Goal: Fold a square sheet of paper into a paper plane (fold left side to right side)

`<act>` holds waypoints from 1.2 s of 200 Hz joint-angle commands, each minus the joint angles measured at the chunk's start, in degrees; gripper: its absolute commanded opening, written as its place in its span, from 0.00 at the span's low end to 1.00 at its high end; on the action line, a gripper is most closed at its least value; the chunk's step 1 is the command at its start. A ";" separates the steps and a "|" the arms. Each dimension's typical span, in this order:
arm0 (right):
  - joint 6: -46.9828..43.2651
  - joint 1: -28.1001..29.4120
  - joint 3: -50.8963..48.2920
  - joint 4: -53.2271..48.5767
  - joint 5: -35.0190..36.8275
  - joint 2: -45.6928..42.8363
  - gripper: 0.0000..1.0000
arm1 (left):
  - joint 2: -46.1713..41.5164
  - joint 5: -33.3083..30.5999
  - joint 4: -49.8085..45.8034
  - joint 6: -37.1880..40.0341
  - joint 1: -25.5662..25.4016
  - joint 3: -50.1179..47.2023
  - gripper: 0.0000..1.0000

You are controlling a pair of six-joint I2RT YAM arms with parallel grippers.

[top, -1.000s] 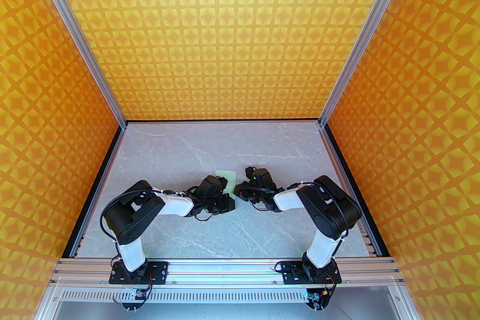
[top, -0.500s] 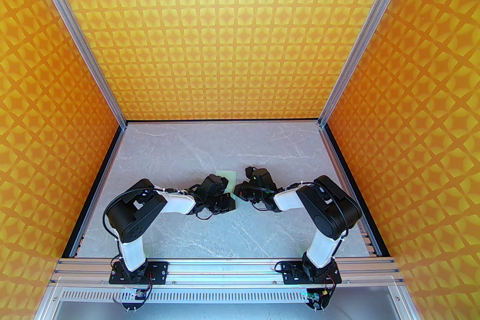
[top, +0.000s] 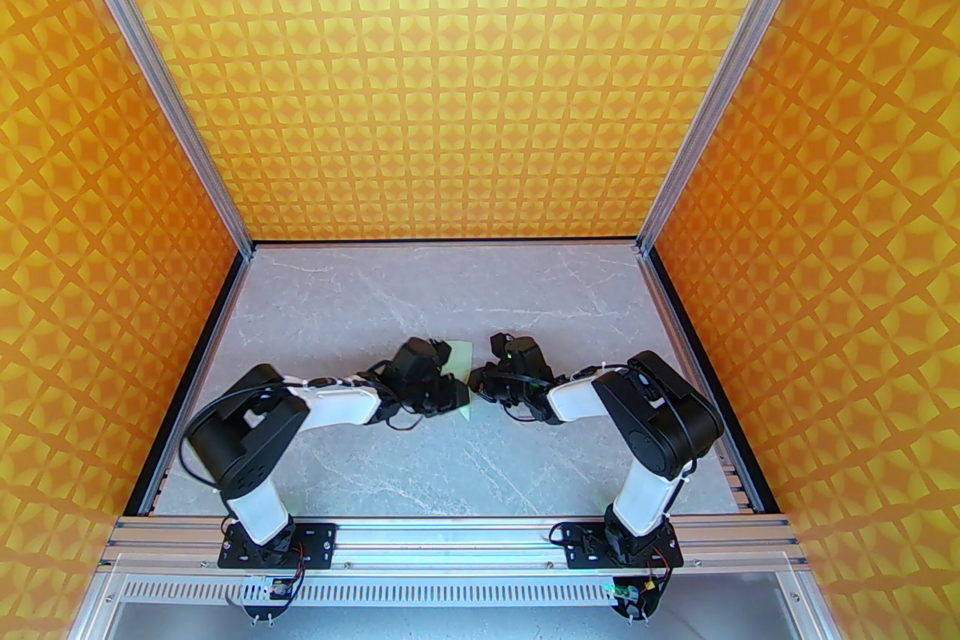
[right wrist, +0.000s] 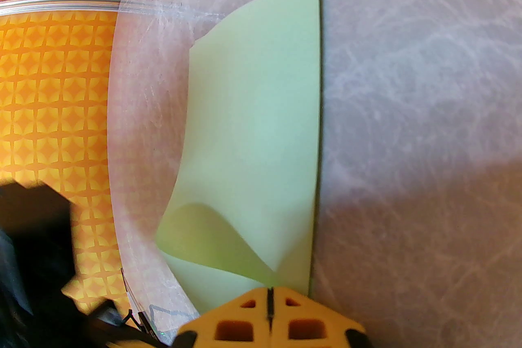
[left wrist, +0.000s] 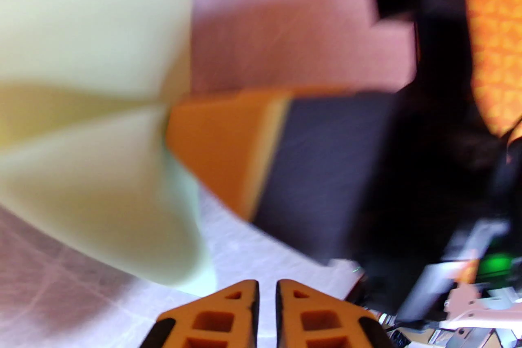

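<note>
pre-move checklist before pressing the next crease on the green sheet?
1. Right end effector shut, tips at the near end of the sheet of paper: ok.
2. Left end effector empty, jaws barely parted: ok.
3. Folded layer lying flat: not ok, it bulges up near the right tips.
4. Edges lined up: cannot tell.
5. Room between the two end effectors: cannot tell, they look close from above.

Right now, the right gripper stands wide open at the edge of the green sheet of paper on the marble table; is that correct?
Not quite: the right gripper is shut, fingertips pressed together, not wide open, as the right wrist view shows. It is indeed at the edge of the green sheet of paper on the marble table.
</note>
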 commanded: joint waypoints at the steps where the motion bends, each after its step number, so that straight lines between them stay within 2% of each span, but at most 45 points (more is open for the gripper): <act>1: -0.39 -0.32 0.26 -0.50 -0.04 0.96 0.00 | -0.67 0.22 -1.82 1.55 2.25 1.46 0.18; 28: -0.62 -0.32 0.52 -0.98 -0.12 0.89 0.00 | 0.42 -0.30 -4.04 2.74 3.26 3.29 0.19; 31: -0.68 -0.32 0.50 -1.05 -0.21 0.94 0.00 | 0.72 -0.35 -4.25 2.89 4.73 3.57 0.19; 43: -0.86 -0.32 0.61 -1.27 -0.21 0.86 0.00 | 1.57 -0.40 -4.79 3.25 5.44 4.50 0.19; 116: -1.68 -0.32 0.53 -3.01 0.34 -0.66 0.00 | 8.20 -1.43 -10.98 6.16 6.00 11.33 0.19; 240: -3.71 -0.32 1.22 -7.00 1.71 -2.65 0.01 | 9.68 -2.24 -11.27 6.68 5.95 10.21 0.19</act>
